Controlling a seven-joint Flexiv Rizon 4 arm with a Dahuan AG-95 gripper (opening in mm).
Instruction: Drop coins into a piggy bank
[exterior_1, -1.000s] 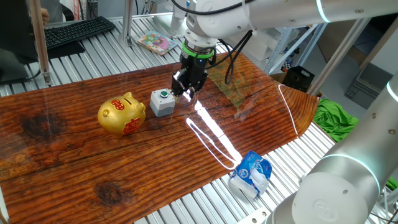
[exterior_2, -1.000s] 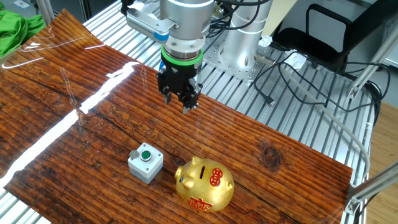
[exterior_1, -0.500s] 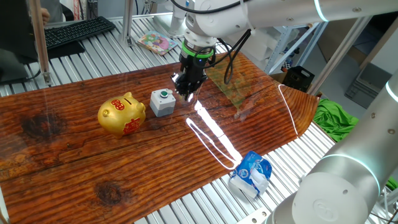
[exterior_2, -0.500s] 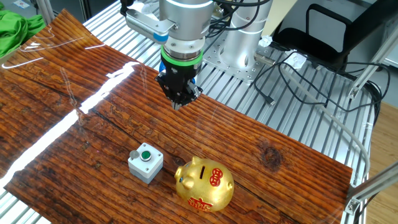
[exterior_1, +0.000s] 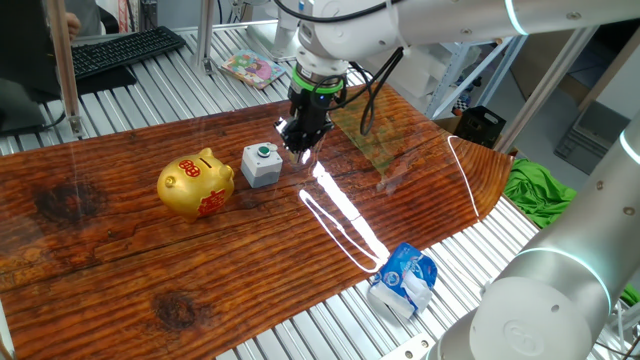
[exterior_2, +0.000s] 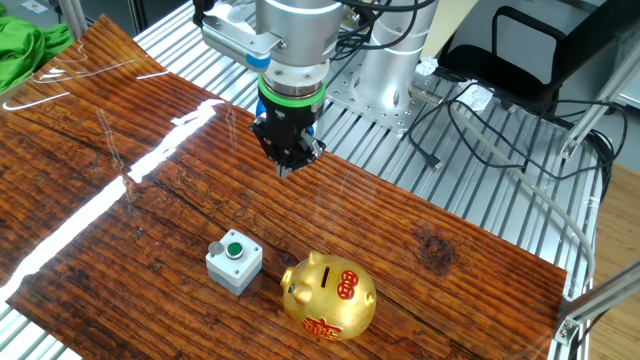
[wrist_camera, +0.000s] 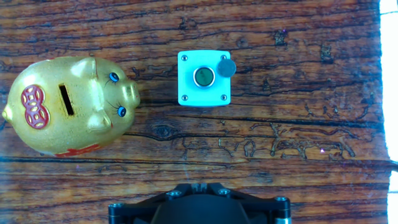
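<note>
Piggy bank (wrist_camera: 71, 106) sits on the wooden table (exterior_1: 100, 270), gold and shiny, slot up, just beside the small grey box (wrist_camera: 203, 78) with its green button. One coin (wrist_camera: 226, 67) rests on a corner of that box, partly over the edge. My claw (exterior_2: 289, 166) hangs above the bare wood, well apart from both, pointing straight down with its fingers pressed together and nothing between them.

My worry is the coin. It is thin and flat on a hard lid, so I judge that closed fingers coming down on it would only push it off the box, and it could roll away across the grain or drop between the metal slats beyond the board. I must open before I descend, and straddle the coin rather than land on it. A skewed pinch could also flick it out sideways. Later, the slot is narrow: a coin held at a tilt would likely catch on the rim and slide off the pig's slick back.
</note>
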